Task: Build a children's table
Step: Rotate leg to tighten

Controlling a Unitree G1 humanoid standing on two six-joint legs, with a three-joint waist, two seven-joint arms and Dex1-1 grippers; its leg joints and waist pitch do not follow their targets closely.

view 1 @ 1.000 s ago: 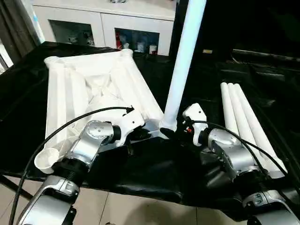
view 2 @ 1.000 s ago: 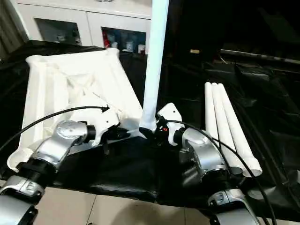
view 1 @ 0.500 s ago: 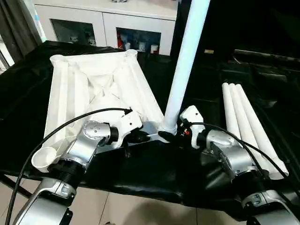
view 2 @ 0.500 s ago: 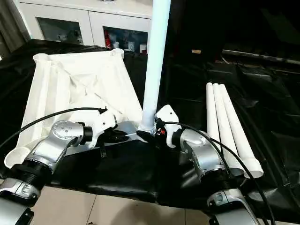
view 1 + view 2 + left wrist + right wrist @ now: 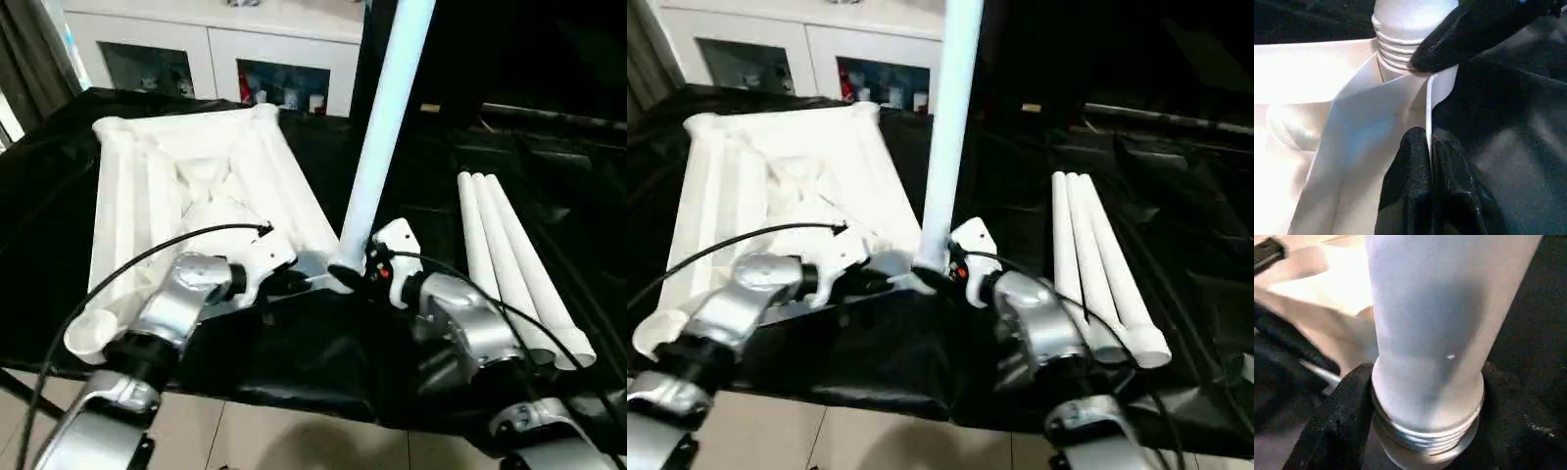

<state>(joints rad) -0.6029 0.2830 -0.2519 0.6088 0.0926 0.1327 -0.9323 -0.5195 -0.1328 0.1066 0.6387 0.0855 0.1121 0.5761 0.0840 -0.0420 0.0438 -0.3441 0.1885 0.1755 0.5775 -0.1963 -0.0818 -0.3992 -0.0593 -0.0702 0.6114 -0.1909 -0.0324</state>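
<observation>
Standing upright in the near corner socket of the white ribbed plastic tabletop [image 5: 196,186], a long white tubular leg [image 5: 384,127] rises between the two claws. The tabletop lies upside down on a black plastic sheet [image 5: 323,362] that covers the work surface, its ribbed underside facing up and its round corner sockets showing at the far and near ends.

The right gripper [image 5: 1415,431] is clasped around the leg's foot: its black fingers [image 5: 1337,426] press on either side of the tube, just above the threaded rings at the bottom end. In the head views this claw [image 5: 364,274] sits hard against the base of the leg, on its right side.

The left gripper [image 5: 1429,147] is clenched on the thin white edge wall of the tabletop, one black finger on each face of that wall. Just ahead of its fingertips stands the threaded end of the leg, seated in the corner, with a black finger of the other claw touching it. From the head the left claw [image 5: 294,279] lies just left of the leg's base.

Well to the right of the right claw, three more white tubular legs [image 5: 514,264] lie side by side on the black sheet, touching one another. Beyond the tabletop stands a white cabinet with glass doors [image 5: 216,59].
</observation>
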